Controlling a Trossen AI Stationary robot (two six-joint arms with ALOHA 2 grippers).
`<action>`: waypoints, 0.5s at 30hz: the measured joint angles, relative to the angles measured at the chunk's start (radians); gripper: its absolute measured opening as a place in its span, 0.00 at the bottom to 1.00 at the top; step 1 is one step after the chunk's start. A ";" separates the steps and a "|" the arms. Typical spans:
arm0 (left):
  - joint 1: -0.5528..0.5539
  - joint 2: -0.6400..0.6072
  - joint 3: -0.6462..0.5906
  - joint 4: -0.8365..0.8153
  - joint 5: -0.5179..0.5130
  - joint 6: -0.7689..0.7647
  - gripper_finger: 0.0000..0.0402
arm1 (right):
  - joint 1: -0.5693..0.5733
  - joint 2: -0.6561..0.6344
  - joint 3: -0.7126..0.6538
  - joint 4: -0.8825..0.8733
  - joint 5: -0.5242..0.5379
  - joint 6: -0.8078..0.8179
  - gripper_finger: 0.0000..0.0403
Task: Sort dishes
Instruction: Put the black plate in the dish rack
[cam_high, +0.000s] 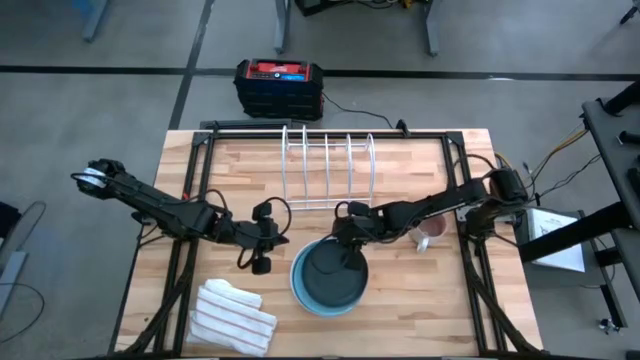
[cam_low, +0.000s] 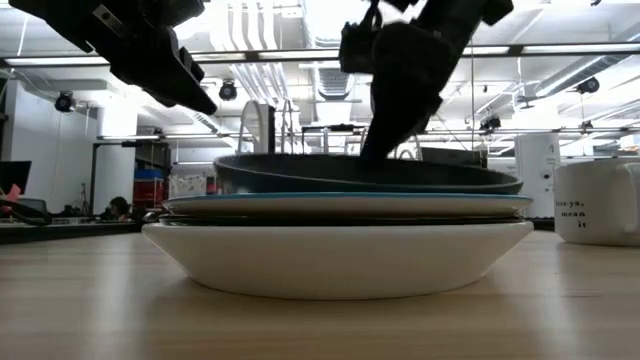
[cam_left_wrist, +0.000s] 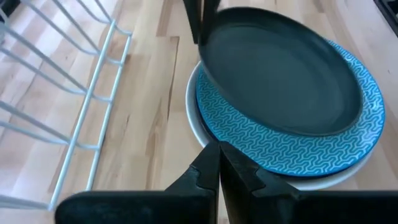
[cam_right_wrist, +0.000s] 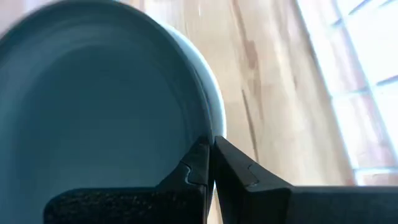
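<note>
The dishes stand in a stack near the table's middle front. A white dish (cam_low: 340, 262) is at the bottom, a light blue wave-patterned plate (cam_left_wrist: 261, 149) is above it, and the dark blue-grey dish (cam_high: 335, 275) is on top. The red dish does not plainly show. My right gripper (cam_high: 343, 240) is shut on the dark dish's far rim. My left gripper (cam_high: 272, 238) is shut and empty, hovering just left of the stack; it also shows in the left wrist view (cam_left_wrist: 217, 149). My right gripper pinches the dark dish's rim (cam_right_wrist: 214, 127) on its far side between its two fingers. The fingers come slanting down from the table's far right. The dish lies on the blue plate, shifted a little off the stack's centre toward the far right.
A white wire dish rack (cam_high: 328, 170) stands behind the stack. A white mug (cam_high: 432, 235) stands to the right of the stack. A folded white striped cloth (cam_high: 235, 318) lies at the front left. A black and red box (cam_high: 278, 85) sits beyond the table's far edge.
</note>
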 joint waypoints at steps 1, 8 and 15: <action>0.000 0.000 0.000 0.003 0.000 0.002 0.00 | 0.000 -0.016 0.000 -0.001 0.001 -0.010 0.01; 0.000 -0.003 0.027 0.004 0.000 0.072 0.00 | 0.000 -0.200 -0.001 -0.009 0.011 -0.201 0.01; 0.000 -0.005 0.127 -0.009 0.000 0.245 0.00 | -0.003 -0.457 -0.001 -0.002 0.106 -0.785 0.01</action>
